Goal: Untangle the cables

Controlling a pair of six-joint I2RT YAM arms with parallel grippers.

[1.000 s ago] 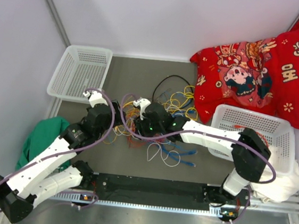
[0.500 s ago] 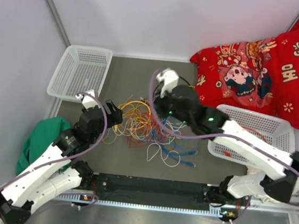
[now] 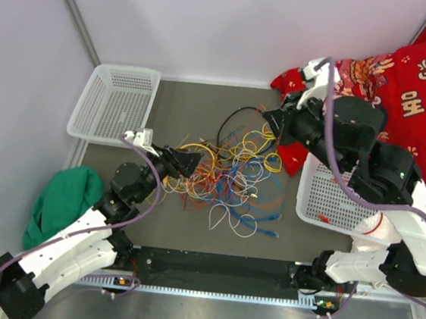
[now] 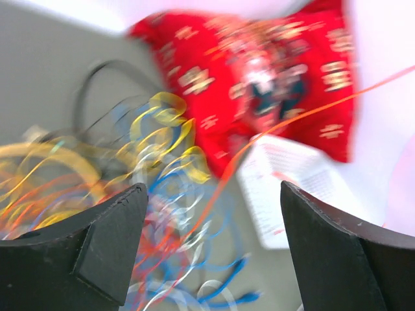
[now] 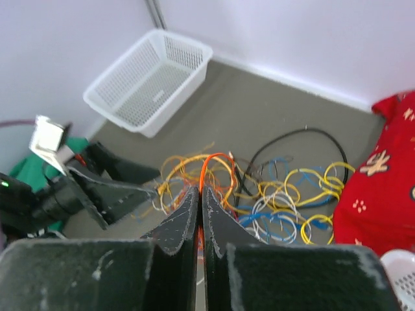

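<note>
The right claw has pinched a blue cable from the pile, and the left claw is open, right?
Not quite. The right gripper has pinched an orange cable, not a blue one; the right wrist view shows it. The left gripper is indeed open.

Grey bench (image 3: 196, 104). Centre: tangled cables (image 3: 230, 178) in yellow, orange, red, blue and white loops, one black loop on far side. Far-left corner: white mesh basket (image 3: 129, 70). Right edge: second white basket (image 3: 328, 206). Far-right corner: red patterned cushion (image 3: 415, 89). Left edge: green cloth (image 3: 59, 204).
</note>
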